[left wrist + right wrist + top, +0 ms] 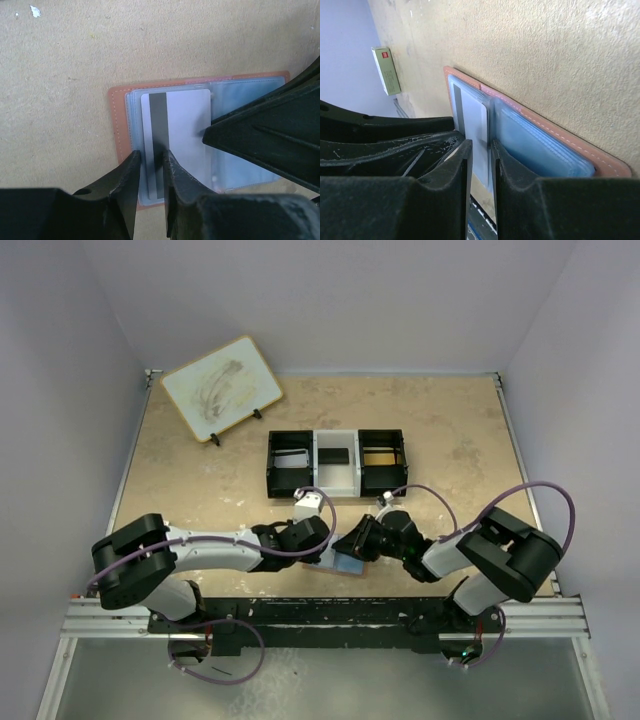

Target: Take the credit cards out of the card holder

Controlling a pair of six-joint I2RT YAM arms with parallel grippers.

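Note:
The card holder [348, 563] lies open and flat near the table's front edge, with a reddish-brown rim [117, 125] and blue slots [540, 145]. A pale grey credit card [187, 130] with a dark stripe lies on its left half, partly out of a slot. My left gripper [151, 157] is at the card's left edge, jaws a narrow gap apart, holding nothing. My right gripper [481, 147] comes from the other side, jaws also slightly apart, with the card [476, 125] showing through the gap. One of its fingers [260, 135] touches the card's right edge. Both grippers meet over the holder in the top view.
A black-white-black three-compartment tray [270, 465] stands behind the grippers. A white-and-tan board [222, 387] leans at the back left. A small green-and-white box [386, 70] shows far off in the right wrist view. The arms' mounting rail [320, 615] runs along the near edge.

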